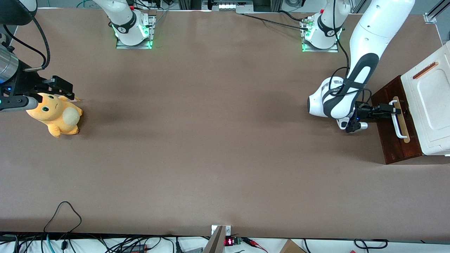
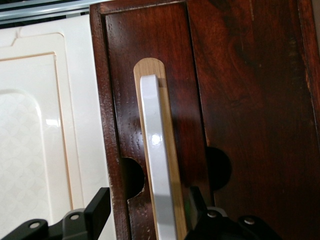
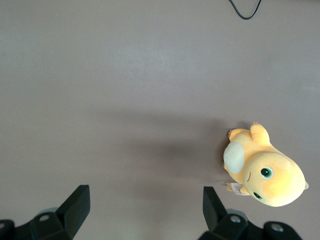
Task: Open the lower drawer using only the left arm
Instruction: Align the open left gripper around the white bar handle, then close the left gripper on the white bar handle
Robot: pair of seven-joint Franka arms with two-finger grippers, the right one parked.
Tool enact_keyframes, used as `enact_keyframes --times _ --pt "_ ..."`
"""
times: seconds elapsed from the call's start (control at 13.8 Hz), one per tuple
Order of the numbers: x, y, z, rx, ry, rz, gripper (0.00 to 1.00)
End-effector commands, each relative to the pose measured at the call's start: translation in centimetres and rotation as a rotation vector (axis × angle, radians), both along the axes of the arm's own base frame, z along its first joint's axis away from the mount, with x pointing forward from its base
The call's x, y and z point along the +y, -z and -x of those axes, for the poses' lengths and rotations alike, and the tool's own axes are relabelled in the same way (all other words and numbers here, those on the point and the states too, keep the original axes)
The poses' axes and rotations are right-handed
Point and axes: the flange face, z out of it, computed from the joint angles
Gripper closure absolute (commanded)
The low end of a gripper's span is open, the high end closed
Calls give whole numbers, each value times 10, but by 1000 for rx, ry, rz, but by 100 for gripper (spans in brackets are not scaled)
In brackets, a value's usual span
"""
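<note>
At the edge nearest to the front camera, black cables [image 1: 63,214] lie in loops along the rim of the table [image 1: 218,140], and a small device with red digits [image 1: 229,241] stands there. The table is covered with a plain brown-grey mat, flat and matte, with soft shadows on it. Farther in, toward the parked arm's end, an orange plush toy [image 1: 56,116] lies on the mat. Toward the working arm's end stands a white cabinet [image 1: 430,102] with a copper-coloured bar [image 1: 425,70] on its top. The lower drawer [image 1: 395,123], dark red-brown, is shut and shows its white loop handle [image 1: 398,121] on a pale wood strip [image 1: 403,130]. The left arm [image 1: 355,77] bends down in front of the drawer, and its gripper [image 1: 395,111] is at the handle. In the left wrist view the fingers [image 2: 97,207] are spread, one on each side of the handle [image 2: 159,165], not pressing it. Farthest from the camera, the two arm bases [image 1: 133,30] sit on metal plates with green light, and aluminium frames run along the table edge.
</note>
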Motion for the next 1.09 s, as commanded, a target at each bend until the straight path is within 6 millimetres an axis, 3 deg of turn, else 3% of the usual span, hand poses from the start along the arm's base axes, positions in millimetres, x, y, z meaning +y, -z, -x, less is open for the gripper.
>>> enact_keyframes --times 0.0,0.22,0.51,1.02 --pt "4 2 -9 -20 2 -12 39" --pt "5 3 -19 -37 -4 -1 48" --pt "5 6 -22 -60 -7 2 47" --pt "23 10 -22 -60 -23 -9 50"
